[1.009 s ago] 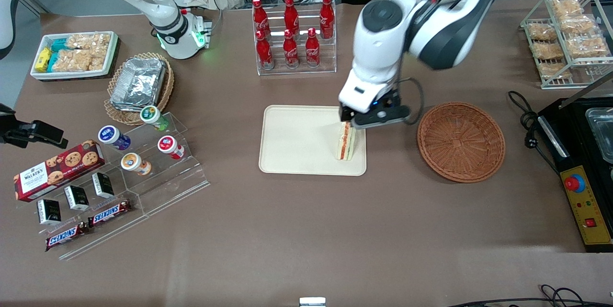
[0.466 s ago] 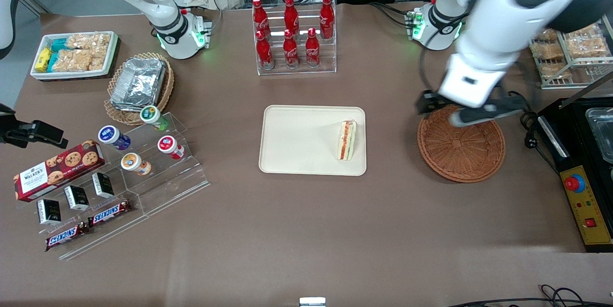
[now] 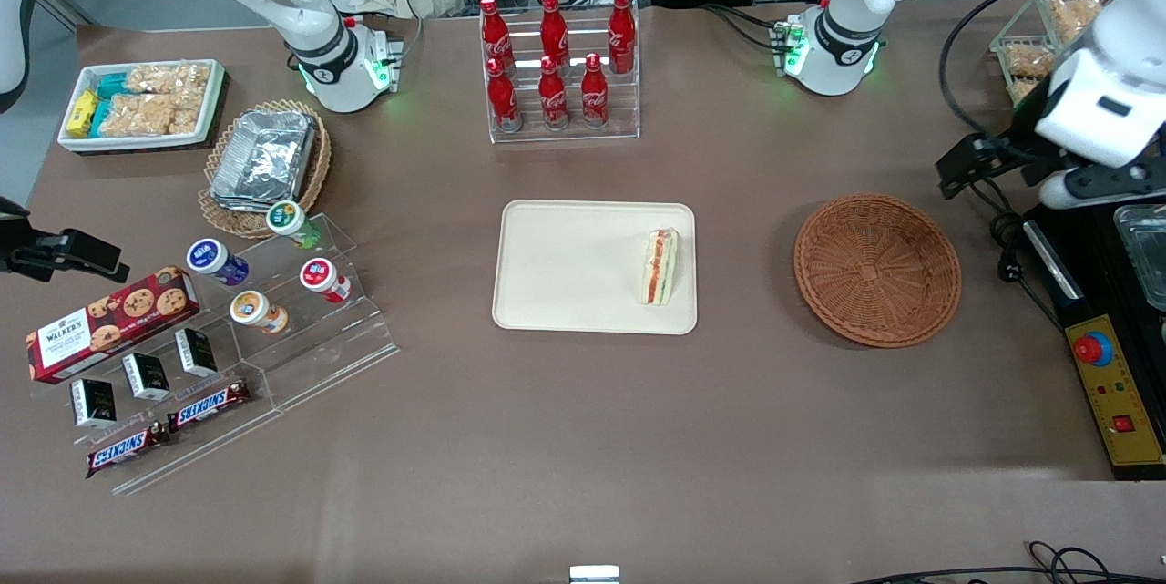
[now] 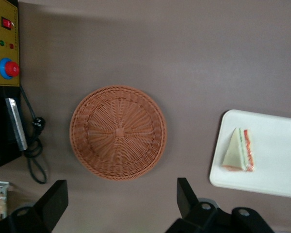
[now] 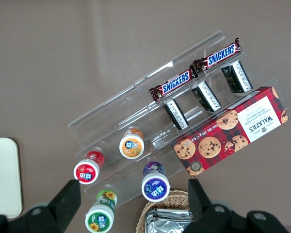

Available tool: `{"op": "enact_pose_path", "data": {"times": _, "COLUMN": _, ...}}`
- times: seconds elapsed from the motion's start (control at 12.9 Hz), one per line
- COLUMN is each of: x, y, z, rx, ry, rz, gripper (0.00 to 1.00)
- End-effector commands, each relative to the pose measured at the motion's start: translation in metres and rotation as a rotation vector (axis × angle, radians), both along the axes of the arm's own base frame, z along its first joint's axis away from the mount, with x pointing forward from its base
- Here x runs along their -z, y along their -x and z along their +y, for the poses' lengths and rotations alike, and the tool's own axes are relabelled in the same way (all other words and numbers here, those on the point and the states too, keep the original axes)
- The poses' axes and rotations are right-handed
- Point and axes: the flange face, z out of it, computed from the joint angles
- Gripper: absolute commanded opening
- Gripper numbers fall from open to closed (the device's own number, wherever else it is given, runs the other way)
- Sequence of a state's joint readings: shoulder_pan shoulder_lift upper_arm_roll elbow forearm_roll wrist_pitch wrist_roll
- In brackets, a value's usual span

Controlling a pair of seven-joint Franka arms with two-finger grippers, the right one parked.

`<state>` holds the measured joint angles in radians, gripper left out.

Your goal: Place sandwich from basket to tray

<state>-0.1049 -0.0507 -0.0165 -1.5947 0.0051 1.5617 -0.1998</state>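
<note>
Front view: sandwich [image 3: 659, 267] stands at the tray [image 3: 565, 265] edge nearest the empty basket [image 3: 876, 269]; gripper [image 3: 1002, 167], fingers [image 4: 53, 201] spread, hangs above the surface [image 3: 583, 438] beside the basket.

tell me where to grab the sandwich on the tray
Grip the sandwich across its two flat bread faces, coming from above: it stands on edge on the tray, filling edge up. The gripper, open, is high above the table's working-arm end, near the basket.

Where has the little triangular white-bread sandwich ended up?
The sandwich lies on the cream rectangular tray, at its end nearest the empty reddish-brown wicker basket; the open gripper is apart.
</note>
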Motion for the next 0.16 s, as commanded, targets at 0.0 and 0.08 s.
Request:
{"op": "enact_pose_path", "data": {"times": 0.0, "x": -0.0107, "y": 0.0005, "z": 0.0172, "rx": 0.109, "ry": 0.001, "rz": 0.015, "gripper": 1.00}}
{"op": "enact_pose_path", "data": {"times": 0.08, "x": -0.0114, "y": 0.0008, "z": 0.0217, "rx": 0.109, "ry": 0.006, "rz": 0.016, "gripper": 1.00}}
